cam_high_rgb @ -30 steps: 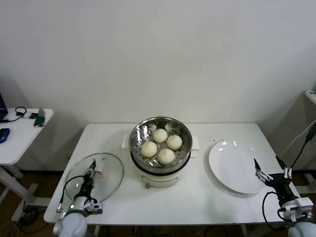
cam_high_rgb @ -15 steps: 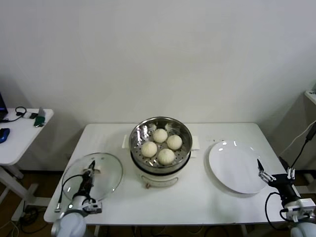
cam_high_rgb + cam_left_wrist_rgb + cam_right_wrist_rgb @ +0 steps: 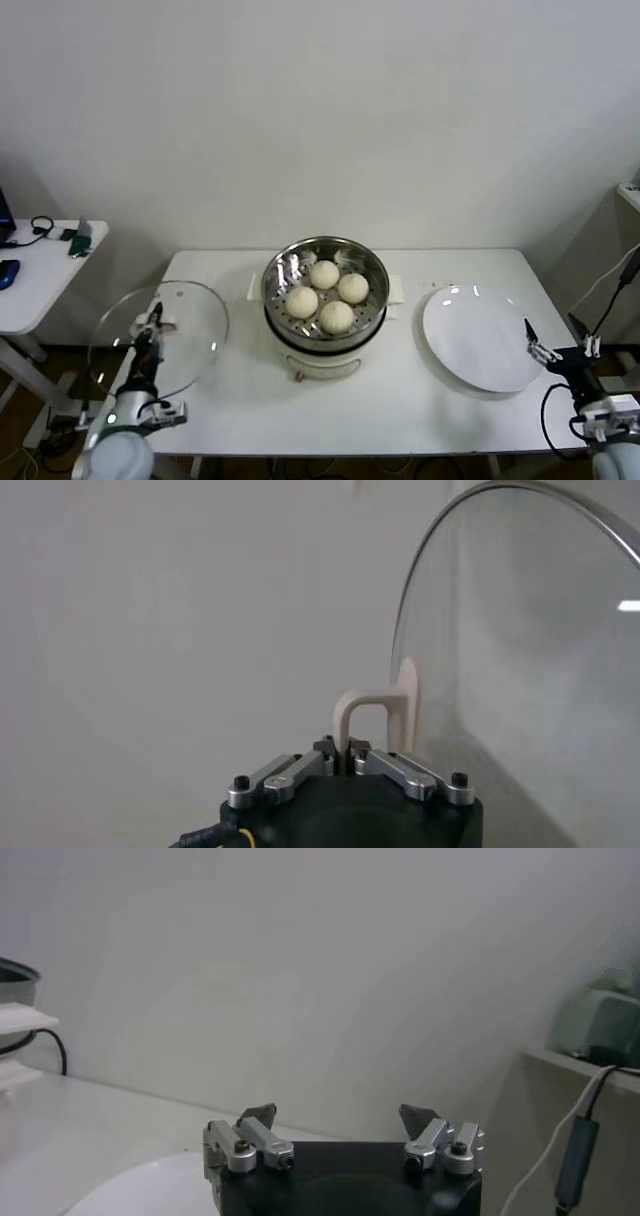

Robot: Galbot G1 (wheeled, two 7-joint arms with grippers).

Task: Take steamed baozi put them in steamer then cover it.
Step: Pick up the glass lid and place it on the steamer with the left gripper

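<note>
White table (image 3: 430, 395) noted: left gripper (image 3: 149, 331) pinches the cover (image 3: 185, 325) by its handle, lifted and tilted; right gripper (image 3: 556, 337) idles beside the plate (image 3: 475, 335), fingers spread.

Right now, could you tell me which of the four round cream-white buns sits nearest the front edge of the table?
The round cream-white bun at the front of the shiny steel steamer; the other three lie farther back.

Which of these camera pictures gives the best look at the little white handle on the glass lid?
The left wrist view: the lid's handle sits close up, pinched between the left gripper fingers. The head view shows the whole lid held up at the table's left edge, its handle tiny. The right wrist view misses it entirely.
</note>
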